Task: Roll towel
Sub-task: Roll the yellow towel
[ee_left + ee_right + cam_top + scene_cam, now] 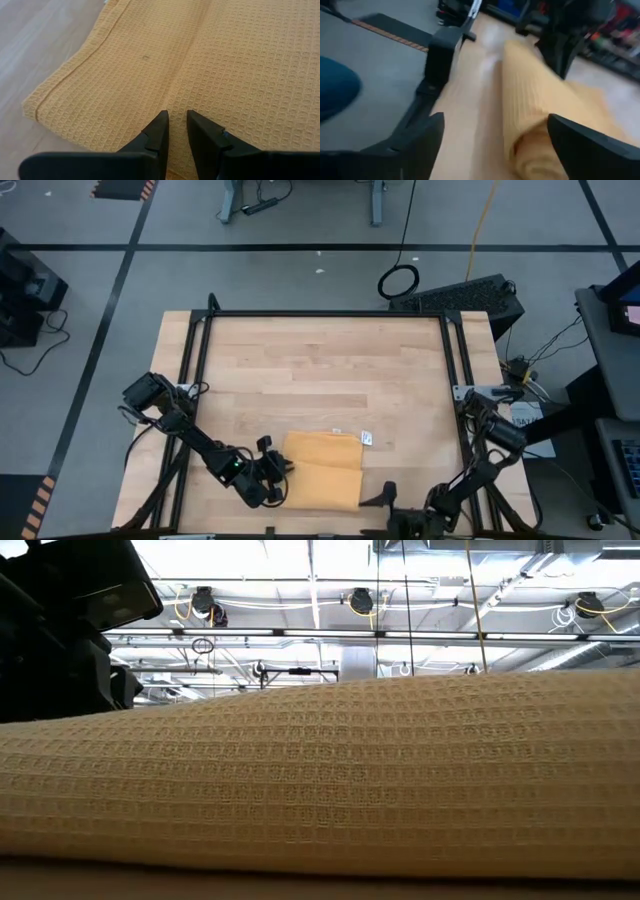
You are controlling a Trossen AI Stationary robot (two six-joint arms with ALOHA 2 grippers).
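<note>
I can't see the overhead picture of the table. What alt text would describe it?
Seen from above, a mustard-yellow towel, partly rolled, lies near the front edge of a wooden table. The left claw rests at the towel's left edge, fingers nearly together. The right claw sits open just off its right end, holding nothing.

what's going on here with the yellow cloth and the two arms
Two robot arms are working on a mustard-yellow towel lying near the front edge of the wooden table. The edge of the towel nearest the front is already rolled up. The left gripper is at the towel's left end, its jaws nearly together with nothing pinched between them. The right gripper sits at the right end of the roll with its jaws wide apart, holding nothing.
</note>
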